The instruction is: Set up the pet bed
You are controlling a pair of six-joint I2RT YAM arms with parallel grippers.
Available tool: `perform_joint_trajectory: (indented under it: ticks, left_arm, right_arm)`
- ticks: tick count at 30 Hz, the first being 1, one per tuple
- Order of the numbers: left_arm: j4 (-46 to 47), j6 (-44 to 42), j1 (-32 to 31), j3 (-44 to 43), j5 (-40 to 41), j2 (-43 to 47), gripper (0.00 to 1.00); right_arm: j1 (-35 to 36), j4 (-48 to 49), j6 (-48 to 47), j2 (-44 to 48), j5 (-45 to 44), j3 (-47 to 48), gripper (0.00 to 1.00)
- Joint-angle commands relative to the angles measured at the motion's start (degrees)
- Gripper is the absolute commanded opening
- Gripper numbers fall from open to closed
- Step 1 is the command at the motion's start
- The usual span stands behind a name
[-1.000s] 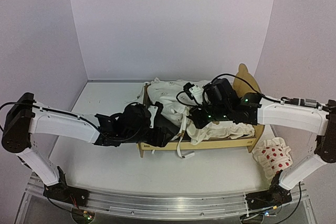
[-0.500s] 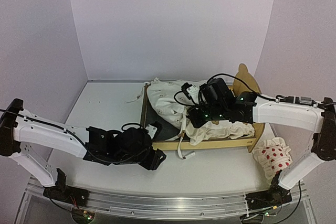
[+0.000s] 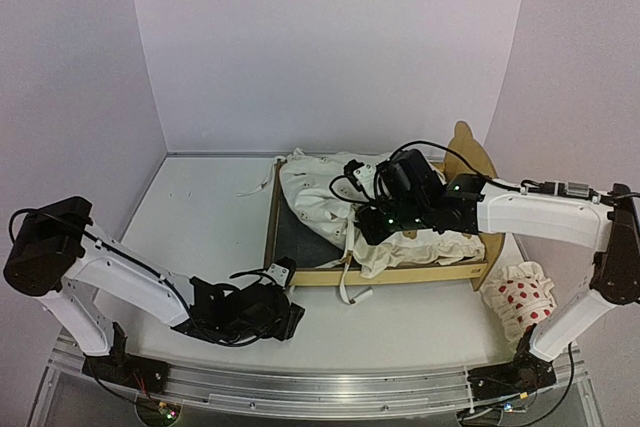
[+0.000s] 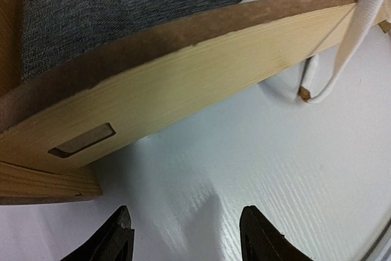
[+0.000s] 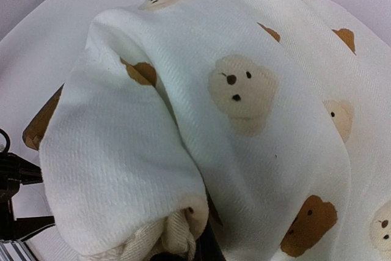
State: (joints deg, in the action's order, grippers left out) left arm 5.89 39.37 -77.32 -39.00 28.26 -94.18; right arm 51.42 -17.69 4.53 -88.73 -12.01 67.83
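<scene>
The pet bed (image 3: 400, 274) is a light plywood frame in the middle of the table, its ear-shaped headboard (image 3: 470, 152) at the right. Its dark grey felt base (image 3: 300, 232) shows at the left end. A cream bear-print cushion (image 3: 320, 187) lies bunched over the rest of the bed. My right gripper (image 3: 366, 228) is shut on a fold of this cushion (image 5: 244, 90) above the bed, the fingers mostly buried in cloth. My left gripper (image 3: 287, 316) is open and empty, low over the table just in front of the bed's side rail (image 4: 183, 84).
A white red-dotted pillow (image 3: 520, 297) lies on the table at the right, beside the right arm's base. White cushion ties (image 4: 360, 35) hang over the front rail onto the table (image 3: 200, 217). White walls enclose the back and sides.
My left arm has pulled back out of the bed to the table in front of it, uncovering the felt base. The right gripper has stayed in place with the cushion.
</scene>
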Motion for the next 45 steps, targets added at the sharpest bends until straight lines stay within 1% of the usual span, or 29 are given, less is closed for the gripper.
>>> perform_joint_trajectory:
  ticks: [1,6,15,19,21,24,28,32,35,39,41,45]
  left_arm:
    - [3.9,0.0,0.0,-1.7,6.8,-2.8,0.59]
    - [5.4,-2.4,3.2,-1.1,7.7,-3.2,0.55]
    - [10.4,-11.6,11.1,2.5,3.6,1.3,0.54]
    - [11.5,-15.7,12.3,3.2,2.4,2.6,0.56]
    - [14.1,-17.2,12.4,4.3,-0.6,2.3,0.57]
    - [18.0,-17.2,12.3,5.6,-4.1,0.6,0.57]
    - [22.2,-16.1,12.2,5.5,-5.7,-3.0,0.57]
    - [28.0,-16.8,11.1,5.0,-3.8,-7.0,0.55]
    - [29.2,-16.3,10.6,3.8,0.3,-9.9,0.55]
    - [31.2,-14.5,10.5,3.9,5.6,-11.5,0.55]
    - [32.7,-14.6,10.5,4.1,7.2,-11.9,0.55]
    - [37.3,-16.8,10.4,3.7,9.3,-14.6,0.51]
  right_arm:
    - [-0.3,-0.9,0.5,0.4,-0.6,1.2,0.00]
    - [-0.3,-0.9,0.9,0.0,0.0,1.4,0.00]
    - [-0.3,-0.8,1.6,-0.9,0.9,2.0,0.00]
    - [-0.3,-0.9,1.8,-1.4,1.2,2.2,0.00]
    - [-0.3,-0.9,1.8,-1.6,1.2,2.3,0.00]
    - [-0.3,-0.9,1.9,-1.8,1.2,2.4,0.00]
    - [-0.3,-0.8,1.8,-2.1,1.3,2.4,0.00]
    - [-0.3,-0.9,2.0,-2.8,1.7,2.8,0.00]
    - [-0.3,-0.9,2.1,-2.9,1.7,2.9,0.00]
    - [-0.3,-0.9,2.1,-2.9,1.7,2.7,0.00]
    - [-0.3,-0.8,2.1,-3.0,1.7,2.8,0.00]
    - [-0.3,-0.8,2.1,-3.1,1.8,2.9,0.00]
